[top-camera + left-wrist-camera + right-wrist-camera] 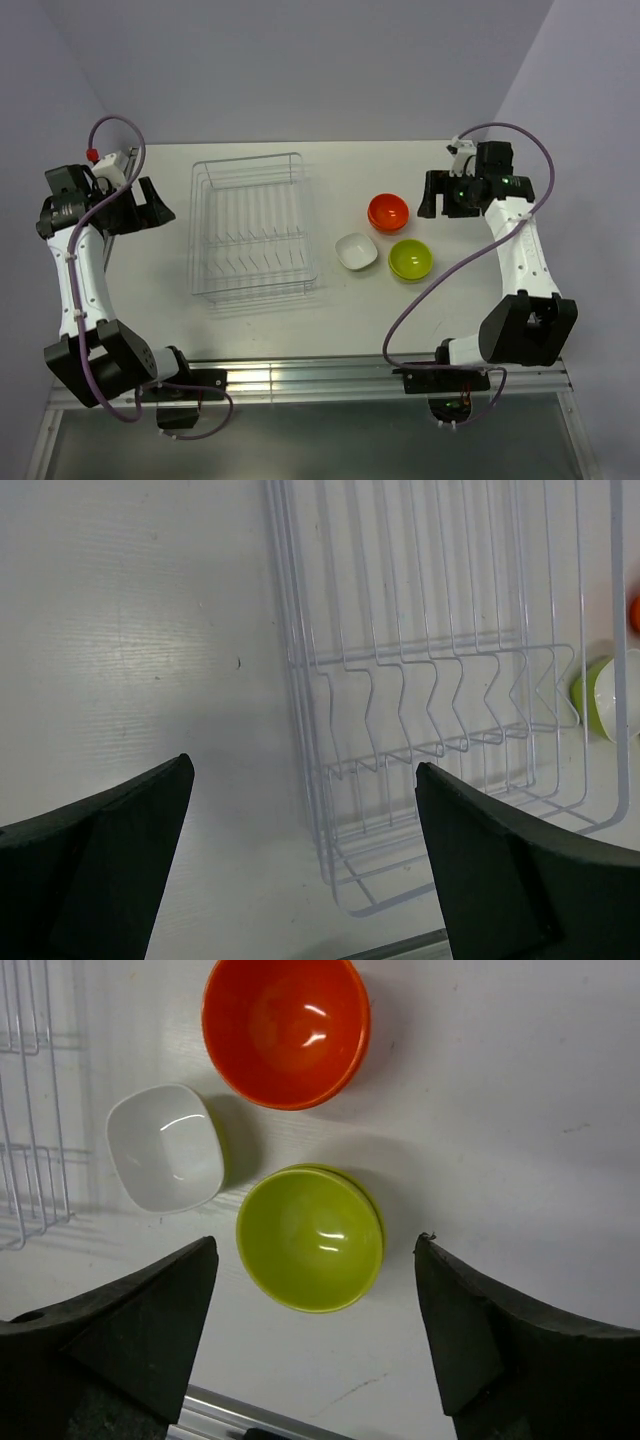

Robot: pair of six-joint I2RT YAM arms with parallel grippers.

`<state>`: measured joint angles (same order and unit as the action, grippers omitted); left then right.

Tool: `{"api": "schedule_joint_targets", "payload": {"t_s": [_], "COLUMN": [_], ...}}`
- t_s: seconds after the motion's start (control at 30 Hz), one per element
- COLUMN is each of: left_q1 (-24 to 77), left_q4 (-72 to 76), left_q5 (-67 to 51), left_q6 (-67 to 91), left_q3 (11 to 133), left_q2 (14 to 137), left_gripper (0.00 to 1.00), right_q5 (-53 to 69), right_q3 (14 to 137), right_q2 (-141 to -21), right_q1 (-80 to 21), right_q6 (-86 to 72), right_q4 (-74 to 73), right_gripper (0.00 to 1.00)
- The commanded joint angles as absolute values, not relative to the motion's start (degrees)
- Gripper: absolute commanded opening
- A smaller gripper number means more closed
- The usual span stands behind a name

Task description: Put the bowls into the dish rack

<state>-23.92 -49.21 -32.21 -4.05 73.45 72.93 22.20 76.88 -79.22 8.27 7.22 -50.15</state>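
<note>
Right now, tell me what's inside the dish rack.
Nothing: the dish rack is bare wire, fully visible. The orange bowl, white bowl and green bowl sit outside.

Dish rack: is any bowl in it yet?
No, the rack is empty; the orange bowl, white bowl and green bowl sit beside it.

**Bright, even light from above; soft shadows**

Diffuse overhead light fills all three views, and focus is sharp throughout. The white desk point(150, 630) carries a pale sheen in the left wrist view. Small glints sit inside the orange bowl point(286, 1028), green bowl point(311, 1237) and white bowl point(165, 1147), each casting a soft shadow. The dish rack point(250, 225) throws faint lines.
</note>
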Motion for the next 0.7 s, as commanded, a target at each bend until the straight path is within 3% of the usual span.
{"api": "schedule_joint_targets", "payload": {"t_s": [0.0,0.1,0.23,0.67], "left_q1": [-23.3,-22.9,-22.4,-20.0], "left_q4": [-49.2,-51.8,-52.6,-51.9], "left_q5": [-33.6,-35.3,-36.6,-36.6], "left_q6": [-5.6,-6.6,-6.5,-5.3], "left_q3": [73.9,76.2,77.5,77.8], "left_q2": [72.9,74.8,75.7,76.5], "left_gripper": [1.0,0.99,0.99,0.99], "right_q5": [18.7,17.4,17.6,15.2], "right_q3": [79.1,80.8,86.2,94.0], "right_q2": [-79.5,-82.9,-89.7,-104.7], "right_q1": [3.5,-2.0,-5.2,-12.2], "right_q6": [9.9,10.5,10.9,11.3], "right_q4": [-49.0,-48.1,-49.2,-48.7], "right_gripper": [0.84,0.67,0.54,0.5]}}
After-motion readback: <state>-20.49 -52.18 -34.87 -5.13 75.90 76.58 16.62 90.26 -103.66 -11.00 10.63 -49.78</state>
